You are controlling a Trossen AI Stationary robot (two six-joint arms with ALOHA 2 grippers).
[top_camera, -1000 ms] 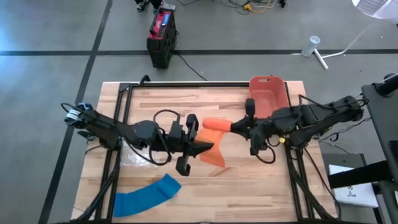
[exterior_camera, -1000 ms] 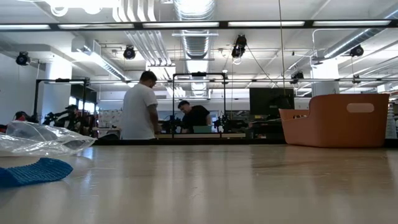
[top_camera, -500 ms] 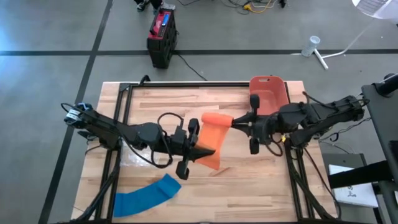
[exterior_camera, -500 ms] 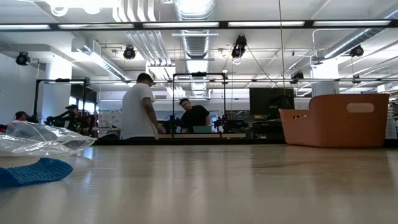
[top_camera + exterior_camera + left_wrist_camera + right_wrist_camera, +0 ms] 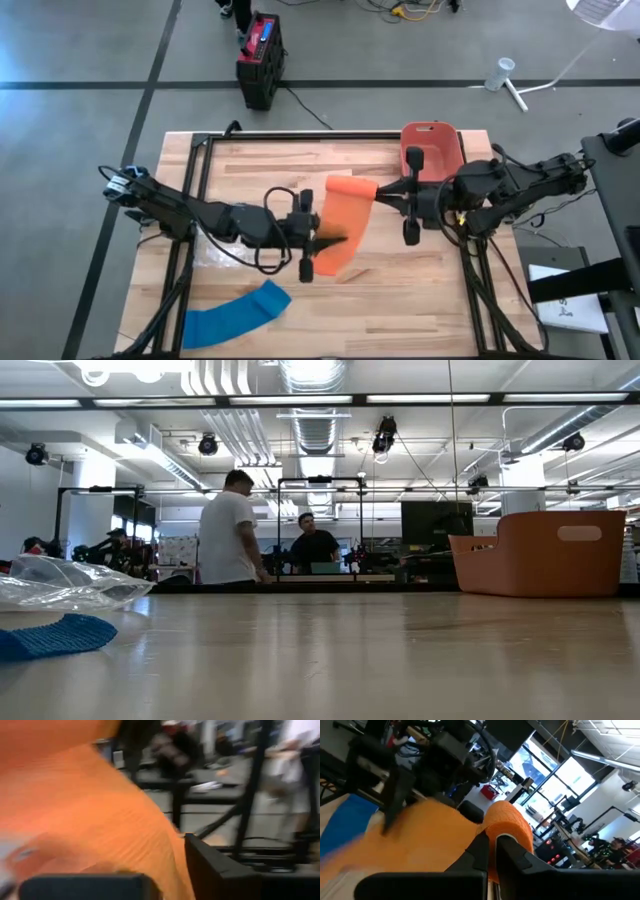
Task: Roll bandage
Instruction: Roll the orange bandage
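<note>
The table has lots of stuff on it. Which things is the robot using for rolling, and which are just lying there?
Using: orange bandage, left gripper, right gripper.

Just lying there: blue bandage, orange bin, clear plastic bag.

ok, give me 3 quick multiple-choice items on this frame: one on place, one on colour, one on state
1. Where is the blue bandage?
A. in the bin
B. flat on the table, near the left arm's side
C. in the right gripper

2. What colour is the bandage stretched between the two grippers?
A. orange
B. green
C. white

3. The right gripper is:
A. wide open
B. out of view
C. shut on the orange bandage

Key: 1 B, the high view shows it lying there untouched. 2 A, the orange bandage spans from the left gripper to the right. 3 C, its fingers pinch the rolled end.
</note>
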